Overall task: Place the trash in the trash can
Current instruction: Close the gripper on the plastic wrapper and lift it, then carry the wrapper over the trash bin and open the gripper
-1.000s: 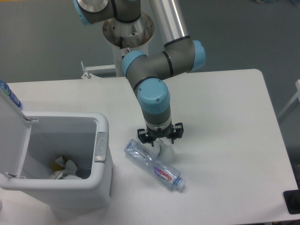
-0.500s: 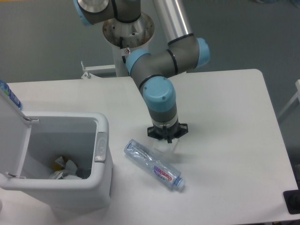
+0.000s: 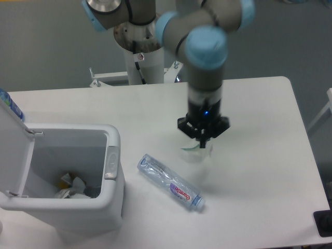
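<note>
Gripper clamped on the crumpled wrapper above the table

The gripper point(image 3: 203, 141) pointed straight down, its fingers closed on the crumpled white wrapper point(image 3: 198, 151) with a green streak. Left and nearer lay the crushed clear bottle point(image 3: 170, 182) on the white table point(image 3: 259, 155). Further left stood the white trash can point(image 3: 78, 176), lid point(image 3: 13, 148) flipped up, scraps inside.

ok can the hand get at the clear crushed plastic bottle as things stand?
Probably not yet: the hand is shut on the crumpled white wrapper with a green streak. The bottle itself lies uncovered on the white table, with nothing on top of it.
</note>
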You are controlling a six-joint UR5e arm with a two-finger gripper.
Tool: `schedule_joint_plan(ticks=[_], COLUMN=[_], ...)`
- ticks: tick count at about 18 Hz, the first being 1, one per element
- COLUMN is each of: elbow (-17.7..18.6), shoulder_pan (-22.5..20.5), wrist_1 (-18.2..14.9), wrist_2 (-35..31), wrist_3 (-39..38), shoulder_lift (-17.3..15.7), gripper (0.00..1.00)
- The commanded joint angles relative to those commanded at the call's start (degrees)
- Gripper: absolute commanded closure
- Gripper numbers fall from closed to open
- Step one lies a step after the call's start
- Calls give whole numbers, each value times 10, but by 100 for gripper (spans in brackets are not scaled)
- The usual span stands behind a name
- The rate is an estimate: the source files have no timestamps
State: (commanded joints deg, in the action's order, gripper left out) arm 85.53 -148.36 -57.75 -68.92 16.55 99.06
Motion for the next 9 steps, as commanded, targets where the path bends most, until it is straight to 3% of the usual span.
schedule_joint_plan(ticks=[7,9], elbow=[-87,-94], shoulder_pan=[39,62], wrist_1=[5,5], wrist_2=[52,54], wrist_3=[-173,-195], shoulder_lift=[-3,-16], gripper=[100,100])
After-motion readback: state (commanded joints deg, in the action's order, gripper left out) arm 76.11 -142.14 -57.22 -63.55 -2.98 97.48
